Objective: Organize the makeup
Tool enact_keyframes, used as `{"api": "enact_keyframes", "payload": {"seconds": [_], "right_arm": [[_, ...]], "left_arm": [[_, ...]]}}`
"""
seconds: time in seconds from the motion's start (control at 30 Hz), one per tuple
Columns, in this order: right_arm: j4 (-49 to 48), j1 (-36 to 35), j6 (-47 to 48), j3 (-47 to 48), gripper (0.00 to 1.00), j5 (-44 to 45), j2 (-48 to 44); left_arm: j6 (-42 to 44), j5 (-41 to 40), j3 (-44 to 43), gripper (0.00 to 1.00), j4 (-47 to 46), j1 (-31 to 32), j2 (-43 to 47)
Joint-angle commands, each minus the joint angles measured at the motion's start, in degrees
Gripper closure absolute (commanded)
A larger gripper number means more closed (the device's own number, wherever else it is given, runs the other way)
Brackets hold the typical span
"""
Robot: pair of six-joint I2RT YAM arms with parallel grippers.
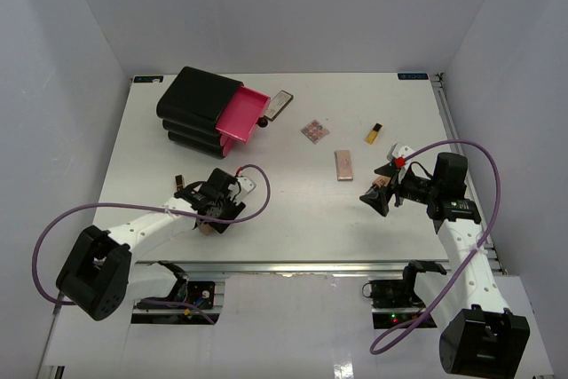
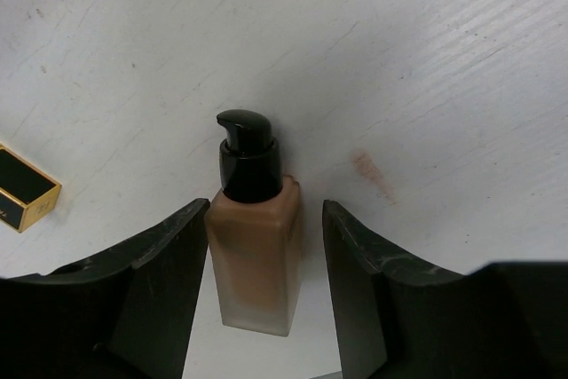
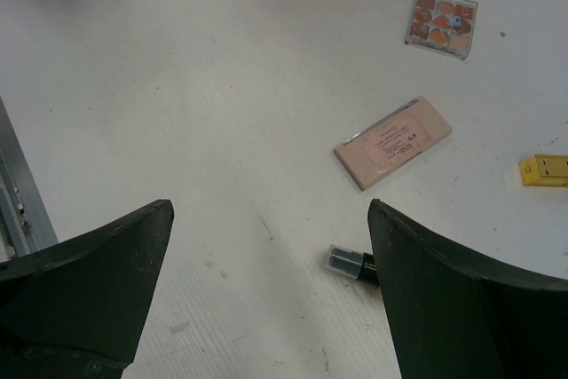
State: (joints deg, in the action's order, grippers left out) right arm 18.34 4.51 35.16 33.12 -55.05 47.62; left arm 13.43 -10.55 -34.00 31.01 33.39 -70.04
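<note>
Left pincer [image 2: 266, 219] open, straddling the foundation bottle [image 2: 253, 264]; right pincer [image 3: 271, 209] wide open, empty, slim tube [image 3: 349, 262] at its 4 o'clock.

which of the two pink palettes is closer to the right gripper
The rectangular closed palette, lying just beyond the right gripper. The square palette, showing its colour pans, sits farther back toward the pink drawer.

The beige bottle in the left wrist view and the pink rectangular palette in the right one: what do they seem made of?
Beige bottle: probably frosted glass or hard plastic, matte and translucent, since its base fades paler. Its black pump cap: glossy plastic, with soft highlights. Pink rectangular palette: likely matte plastic or card; no glare.
</note>
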Motion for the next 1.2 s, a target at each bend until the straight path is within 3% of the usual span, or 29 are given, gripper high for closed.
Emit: {"api": "enact_keyframes", "payload": {"seconds": [0.0,0.23,0.37,0.53,0.73,0.83,1.0,1.17], "right_arm": [[0.21,0.06,0.79,1.86,0.03,-0.86,-0.68],[0.27,0.12,0.79,1.86,0.03,-0.39,-0.53],[0.21,0.14,0.79,1.94,0.03,0.05,-0.40],[0.12,0.22,0.79,1.94,0.03,0.61,-0.15],[0.12,0.23,0.79,1.94,0.03,0.98,0.11],[0.03,0.23,0.79,1.94,0.03,1.08,0.11],[0.03,0.32,0.79,1.94,0.03,1.08,0.03],[0.12,0.32,0.79,1.86,0.03,0.88,-0.24]], "left_arm": [[-1.11,3.15,-1.05,0.43,-0.52,-0.25,-0.26],[-1.30,4.85,-3.25,0.81,0.38,-0.14,0.86],[-1.65,5.15,-5.97,0.90,0.98,0.67,3.14],[-3.26,8.77,-10.84,0.93,0.89,3.95,7.34],[-8.62,20.07,-19.73,0.98,-1.47,4.31,11.96],[-10.99,18.19,-24.73,1.00,-4.37,4.23,12.11],[-12.71,8.51,-38.99,1.00,-3.70,4.07,0.10],[-12.79,3.69,-53.17,1.00,-1.05,-0.93,-14.06]]}}
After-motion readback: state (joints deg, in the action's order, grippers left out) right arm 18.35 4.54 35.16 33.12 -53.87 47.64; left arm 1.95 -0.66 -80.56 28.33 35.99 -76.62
